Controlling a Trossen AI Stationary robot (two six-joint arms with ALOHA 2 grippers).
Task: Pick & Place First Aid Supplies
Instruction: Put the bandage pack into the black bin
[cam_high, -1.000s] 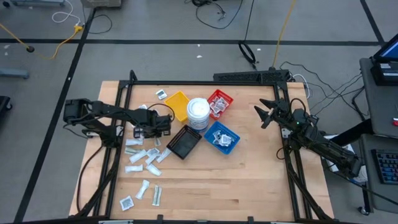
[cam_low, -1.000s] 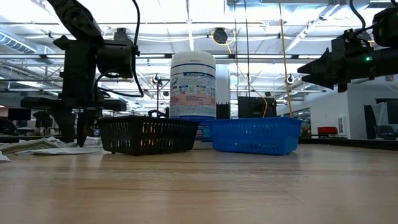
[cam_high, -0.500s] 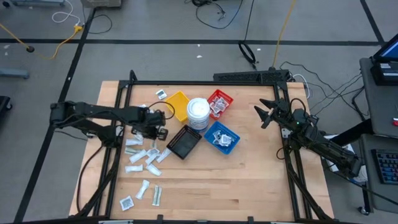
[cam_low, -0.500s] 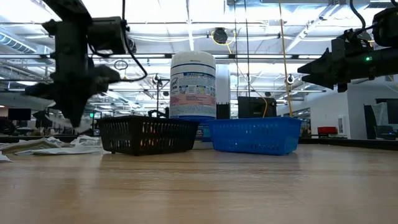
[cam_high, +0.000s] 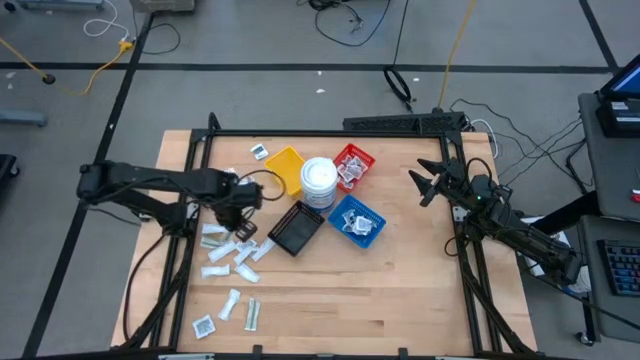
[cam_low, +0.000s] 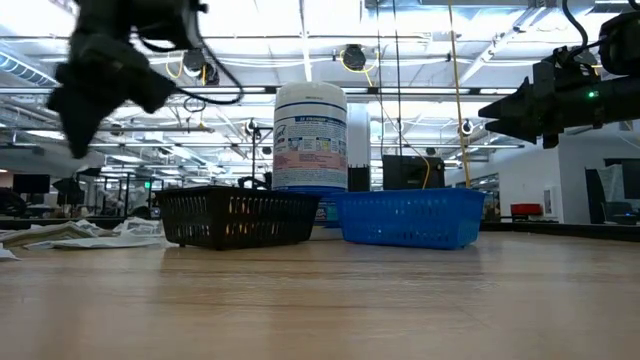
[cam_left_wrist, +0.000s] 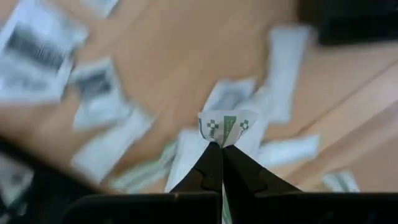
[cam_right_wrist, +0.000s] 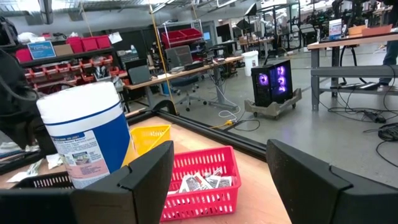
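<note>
Left gripper (cam_left_wrist: 221, 144) pinched shut on a small flat white paper packet with green print (cam_left_wrist: 226, 126), lifted just left of the black mesh rectangular tray (cam_high: 296, 229); nearer to that tray than the right gripper (cam_high: 424, 184), parked well right of it, fingers spread. Remaining thin, limp white packets (cam_high: 228, 258) scattered left of the tray on bare wood.

Looking straight down over the white tub (cam_high: 318, 179), level past it from table height (cam_low: 310, 137), only the right wrist view facing toward it.

Packets (cam_high: 232, 256) left of trays (cam_high: 296, 229) — tub (cam_high: 319, 180) behind.
</note>
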